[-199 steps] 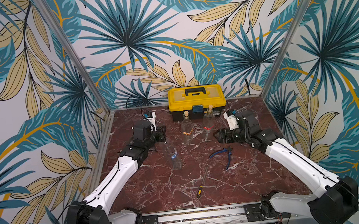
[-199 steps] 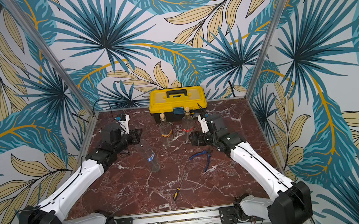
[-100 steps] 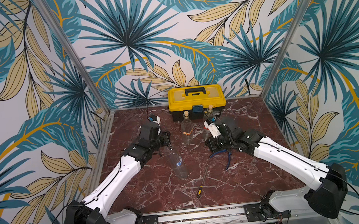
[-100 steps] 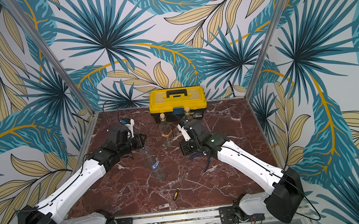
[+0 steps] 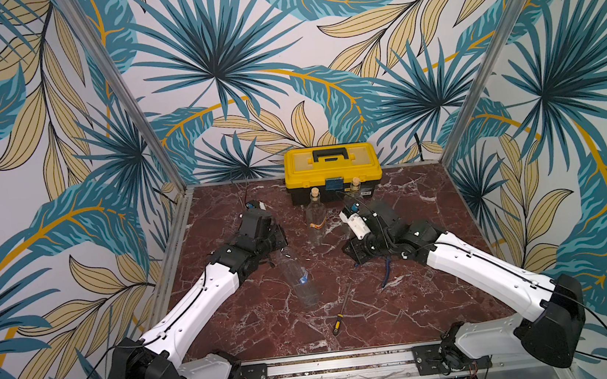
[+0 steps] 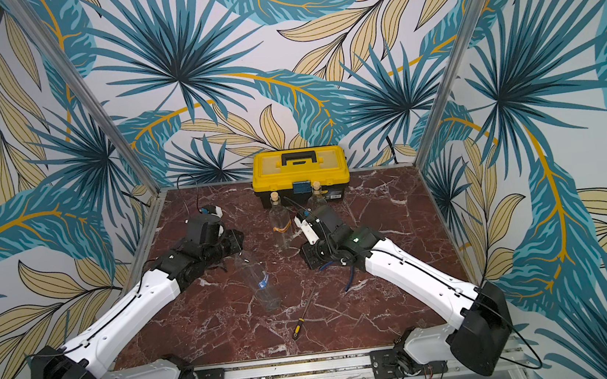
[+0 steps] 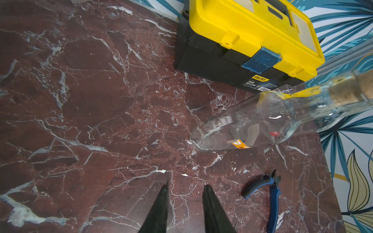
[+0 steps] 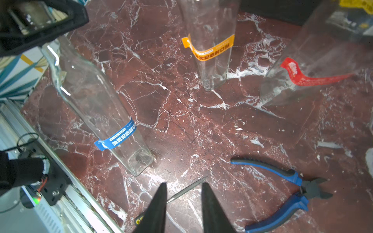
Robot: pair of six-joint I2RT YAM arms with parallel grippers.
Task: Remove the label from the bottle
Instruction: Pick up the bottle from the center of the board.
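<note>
A red-brown marble tabletop [image 5: 431,215] sits inside walls [image 5: 214,53] papered with large teal and tan leaves; a yellow toolbox [image 5: 332,166] with a black base stands shut at the back edge; just in front of it stand two clear glass bottles with cork stoppers, the orange-labelled bottle [image 5: 314,220] and, partly hidden behind my right arm in both top views, the red-labelled bottle [image 8: 314,50]; my left gripper [image 5: 280,243] is clamped on the neck of the blue-labelled bottle [image 5: 298,279], which slants from the gripper down toward the front of the table near its centre; the right wrist view shows the neck running up into the left jaws, while the left wrist view shows the two fingertips [image 7: 165,193] over bare marble; the blue label [image 8: 116,138] wraps the lower body close to the base, whole and flat on the glass; I cannot tell whether the base touches the marble; my right gripper [image 8: 184,185] hangs low to the right of that bottle, well apart from it, jaws parted with nothing between them; the metal tip of a yellow-handled screwdriver [image 8: 189,189] lies on the table under the gap; blue-handled cutters [image 8: 296,177] lie just beside it.
</note>
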